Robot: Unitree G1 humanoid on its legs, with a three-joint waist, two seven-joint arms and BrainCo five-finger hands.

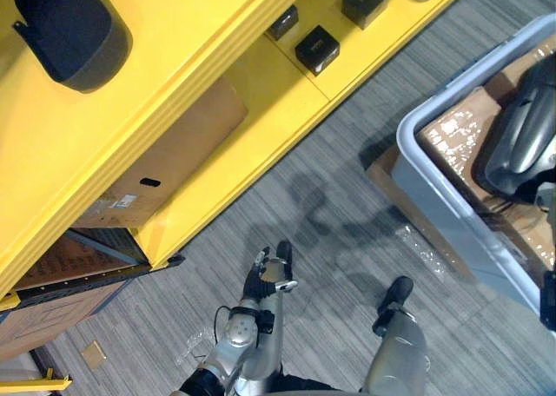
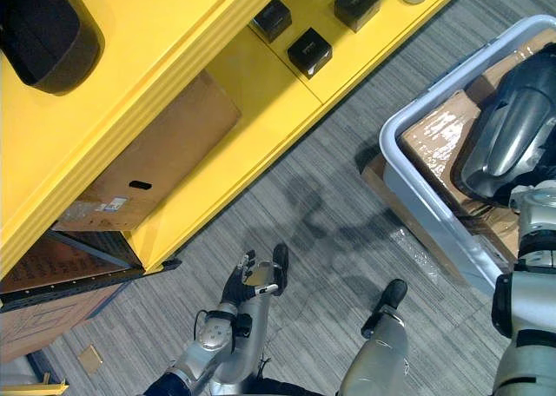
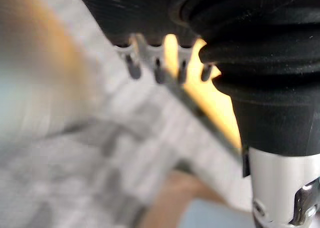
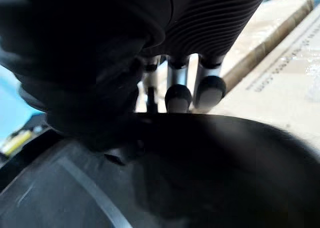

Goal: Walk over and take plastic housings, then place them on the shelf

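Right hand [image 4: 172,80] is placed on 1 dark plastic housing [image 2: 508,135]. Contact with its curved top is confirmed in the right wrist view, but whether the hand actually grasps it cannot be told. This housing lies inside a grey bin [image 2: 417,205] on the robot's right, resting on brown cardboard [image 2: 434,140] that lines the bin. Left hand [image 1: 269,274] hangs released over the grey carpeted floor [image 2: 330,214], carrying nothing, well apart from the bin. Beyond it on the left stands the yellow shelf [image 2: 261,75]. A second dark housing [image 2: 39,36] sits on its upper level, small black boxes [image 2: 310,51] on a lower level, and a cardboard box [image 2: 156,161] is stowed beneath.
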